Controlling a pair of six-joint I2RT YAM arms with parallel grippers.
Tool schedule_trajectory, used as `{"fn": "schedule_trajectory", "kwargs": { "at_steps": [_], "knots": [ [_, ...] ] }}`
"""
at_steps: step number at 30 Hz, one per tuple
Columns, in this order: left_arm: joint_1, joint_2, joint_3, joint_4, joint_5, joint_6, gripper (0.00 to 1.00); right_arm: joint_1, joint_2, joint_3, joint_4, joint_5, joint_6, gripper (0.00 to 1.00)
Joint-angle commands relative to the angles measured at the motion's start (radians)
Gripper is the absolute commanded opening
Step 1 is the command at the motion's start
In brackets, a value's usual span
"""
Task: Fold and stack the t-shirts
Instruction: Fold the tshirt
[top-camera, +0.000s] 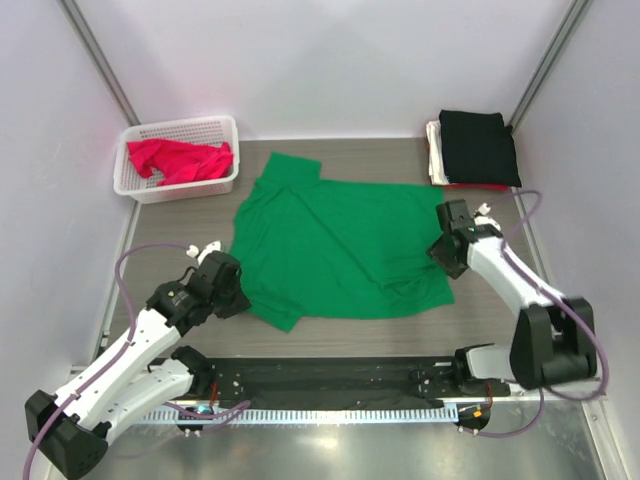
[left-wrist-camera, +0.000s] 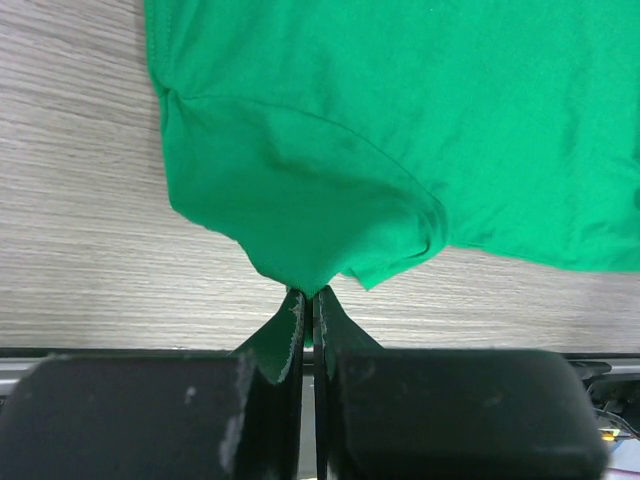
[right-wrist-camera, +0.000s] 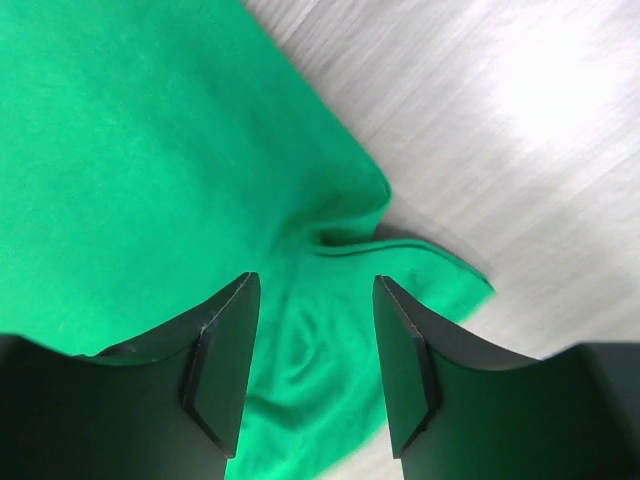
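Across the middle of the wooden tabletop (top-camera: 350, 335), a bright green t-shirt (top-camera: 340, 245) is lying spread nearly flat, not yet folded. At its near left corner the left gripper (left-wrist-camera: 310, 300) is pinching a peak of the hem between closed fingers, probably to lift and fold that side over. At the opposite edge the right gripper (right-wrist-camera: 315, 350) is hovering with its jaws spread wide, straddling a rumpled green corner without gripping it. Farther back, a red-pink shirt (top-camera: 180, 160) is waiting in a white lattice basket (top-camera: 225, 130), while a folded black shirt (top-camera: 478, 145) is topping the finished stack. No readable writing is showing.
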Motion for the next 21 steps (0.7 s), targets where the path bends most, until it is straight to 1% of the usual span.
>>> {"fn": "schedule_trajectory", "kwargs": {
  "at_steps": [1,2,4,9,14,16,19,21],
  "knots": [
    [0.006,-0.008,-0.007,0.046,0.015,0.023,0.00,-0.002,-0.187,-0.069,-0.112,0.097,0.033,0.52],
    [0.006,-0.005,-0.008,0.048,0.017,0.024,0.00,-0.002,-0.212,-0.115,-0.119,0.089,0.044,0.50],
    [0.006,0.004,-0.007,0.051,0.023,0.030,0.00,-0.005,-0.246,-0.155,-0.124,0.064,0.073,0.44],
    [0.006,0.002,-0.005,0.052,0.025,0.030,0.00,-0.003,-0.289,-0.268,-0.130,-0.002,0.159,0.39],
    [0.006,0.002,-0.008,0.052,0.015,0.027,0.00,-0.003,-0.338,-0.333,-0.138,-0.037,0.209,0.39],
    [0.006,0.004,-0.010,0.052,0.014,0.026,0.00,-0.003,-0.344,-0.335,-0.133,-0.023,0.208,0.39],
    [0.006,0.002,-0.011,0.052,0.012,0.024,0.00,-0.003,-0.315,-0.318,-0.112,0.018,0.181,0.43],
    [0.006,0.002,-0.008,0.052,0.015,0.026,0.00,-0.005,-0.294,-0.307,-0.084,0.015,0.161,0.44]
  ]
}}
